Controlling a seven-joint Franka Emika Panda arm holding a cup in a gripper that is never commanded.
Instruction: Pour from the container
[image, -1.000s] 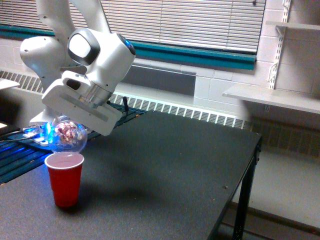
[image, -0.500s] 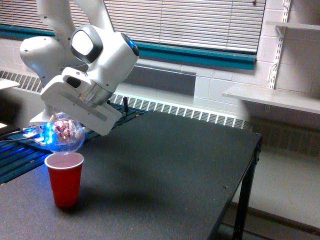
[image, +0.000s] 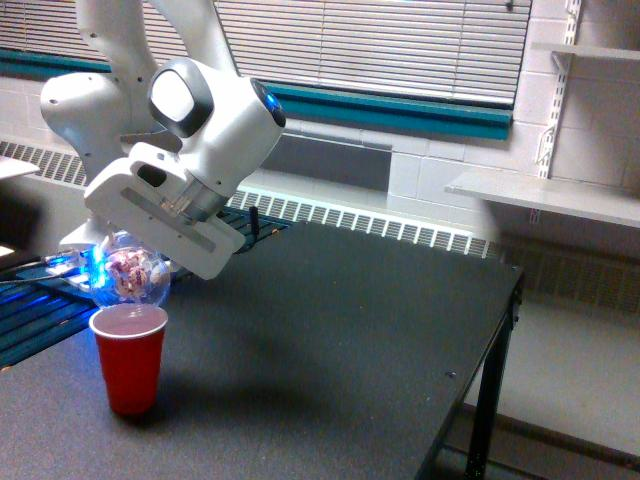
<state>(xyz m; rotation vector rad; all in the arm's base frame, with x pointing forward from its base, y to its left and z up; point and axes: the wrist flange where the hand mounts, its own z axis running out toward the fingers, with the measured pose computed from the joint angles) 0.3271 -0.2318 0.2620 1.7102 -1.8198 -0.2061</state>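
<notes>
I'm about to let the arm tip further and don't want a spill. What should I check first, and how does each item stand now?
1. Container held in the tool: ok, though the fingers are hidden.
2. Container above the red cup mouth: ok, it hangs just over the rim.
3. Red cup upright on the table: ok.
4. Room left in the red cup: cannot tell; only the pale inner wall shows near the rim.
5. Pieces left in the container: ok, pinkish-white pieces show through its wall.
</notes>
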